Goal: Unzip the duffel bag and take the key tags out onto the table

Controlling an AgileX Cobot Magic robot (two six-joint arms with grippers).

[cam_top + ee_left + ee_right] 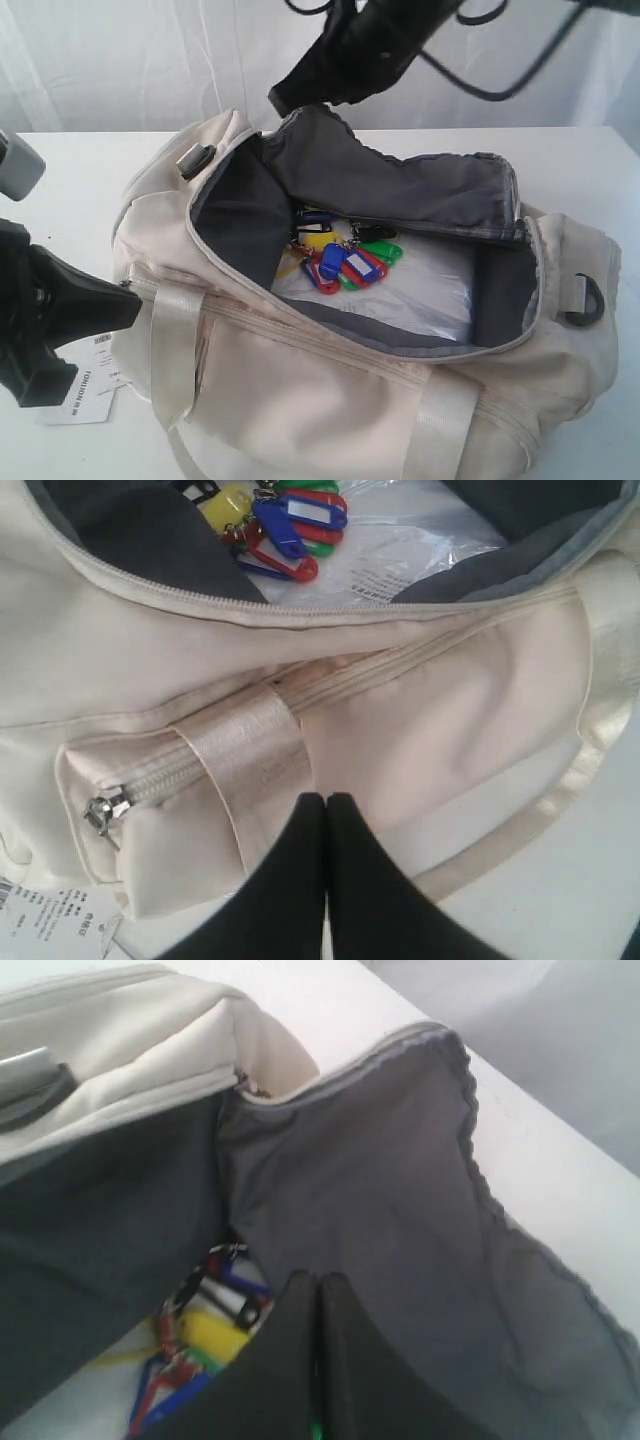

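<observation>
On the white table (pixel 70 170) lies the duffel bag (pixel 330 400), its main zipper undone and the mouth gaping, with the dark grey lining turned up along the far edge. Inside on the bottom sit the key tags (pixel 345 262), a bunch of red, blue, green and yellow, resting on a clear plastic-wrapped sheet (pixel 425 295). Part of the bunch is tucked under the shadowed left side of the opening, so its full extent is hard to make out.

Over the bag's far rim hangs the right gripper (pixel 282 100), its arm cut off by the top edge of the exterior view. In the right wrist view its fingers (pixel 290 1360) are pressed together with nothing between them, and they cover part of the key tags (pixel 205 1330) below.

At the left of the exterior view the left gripper (pixel 130 300) points at the bag's end, most of its arm out of frame. The left wrist view shows this gripper (pixel 325 802) with its fingers together, tips just at a glossy webbing strap (pixel 250 750) beside a closed side zipper and its metal pull (pixel 105 810). It may be touching the fabric, but that cannot be told for sure; a thin piece of it is most likely clamped.

A white paper barcode label (pixel 95 385) lies on the table, half hidden under the left arm. A black D-ring (pixel 585 300) shows at the bag's right end.
</observation>
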